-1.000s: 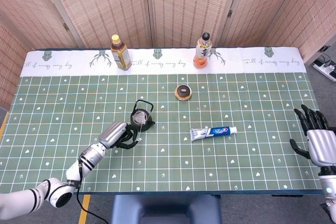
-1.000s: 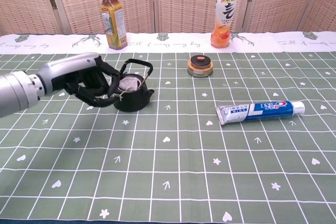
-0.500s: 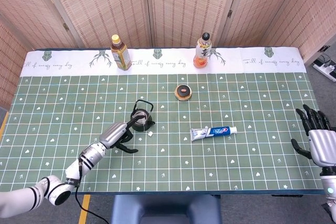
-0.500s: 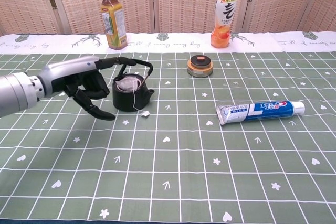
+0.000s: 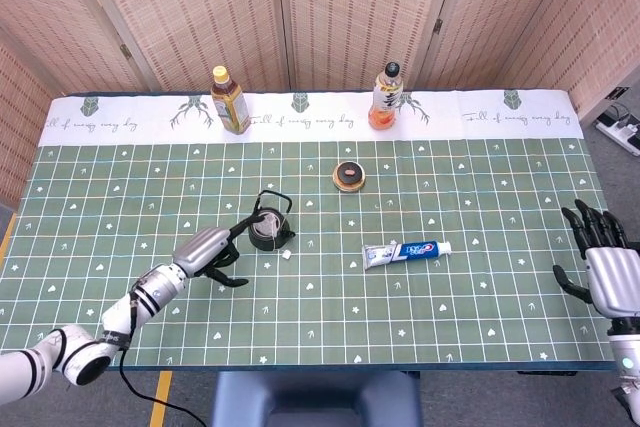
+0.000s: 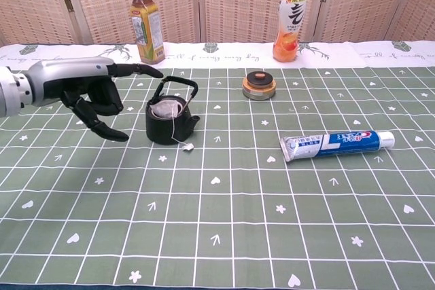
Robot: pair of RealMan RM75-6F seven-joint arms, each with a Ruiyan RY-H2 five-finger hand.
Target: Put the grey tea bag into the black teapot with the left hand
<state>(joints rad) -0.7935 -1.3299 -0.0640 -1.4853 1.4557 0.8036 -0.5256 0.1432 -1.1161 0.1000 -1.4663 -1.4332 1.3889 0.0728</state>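
Head view: the left hand (image 5: 205, 250) has drawn back from the teapot (image 5: 268, 231) toward the robot's own side, where a second ago it was curled right against the pot's near wall. Its fingers are now spread and hold nothing. The pot stands upright on the green desk (image 5: 120, 207), handle up. A small white tag (image 5: 285, 256) lies on the cloth just beside the pot, on the side nearer the toothpaste (image 5: 406, 251); it was not there a second ago. The right hand (image 5: 600, 265) hovers at the far right edge of the desk, fingers apart and empty, much as before.

Chest view: the left hand (image 6: 88, 93) hangs close beside the teapot (image 6: 167, 115), one finger stretched toward the pot and the rest bent loosely downward, gripping nothing. The tea bag (image 6: 166, 109) sits inside the pot's mouth, pale against the black rim. Its string runs over the rim and down the front wall to the tag (image 6: 188, 147) resting on the desk. A second ago the hand was wrapped around that side of the pot with the bag already in the pot's mouth.

By the look of it the bag has been released into the pot and the task is as good as finished, with only the withdrawal left.
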